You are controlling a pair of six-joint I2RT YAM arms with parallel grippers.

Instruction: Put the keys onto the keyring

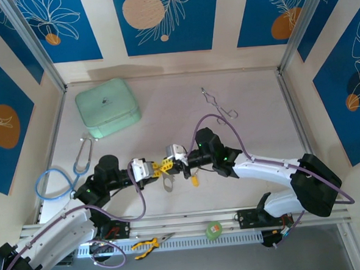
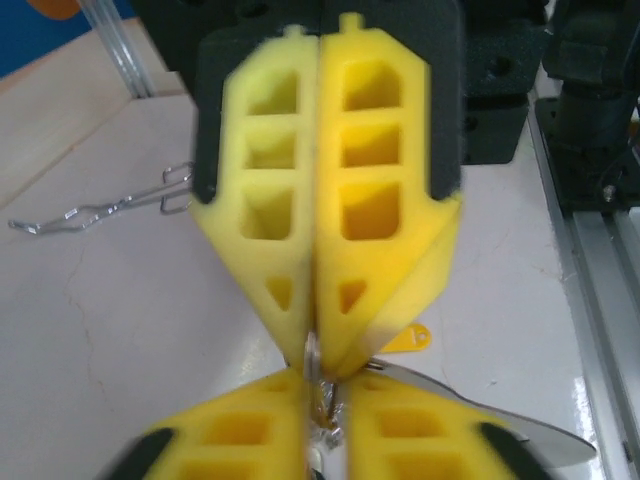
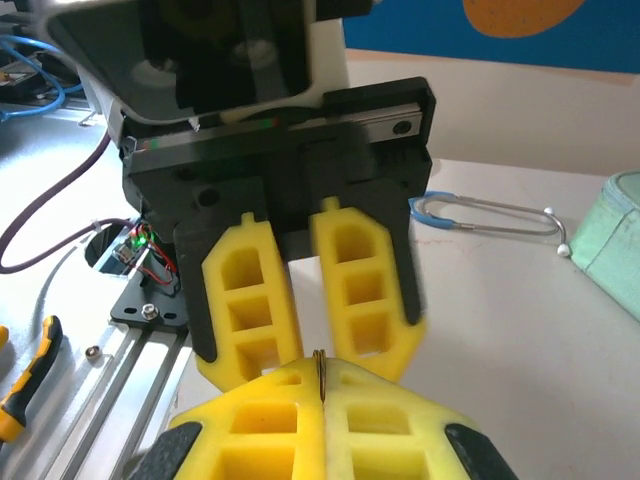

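Right tool (image 3: 321, 380) clamped on keyring (image 3: 318, 362); left tool (image 2: 322, 395) narrowly parted; yellow key (image 2: 408, 338) on table (image 2: 130, 330).

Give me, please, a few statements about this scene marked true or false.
1. The right gripper has its jaws shut. True.
2. The forceps lie inside the mint case. False: they lie on the bare table, right of the closed case.
3. The stethoscope lies at the table's left side. True.
4. The yellow-handled pliers lie by the back wall. False: they lie at the near edge.
5. The left gripper clamps the yellow-headed key. False: the key sits beside the right gripper, outside both jaws.
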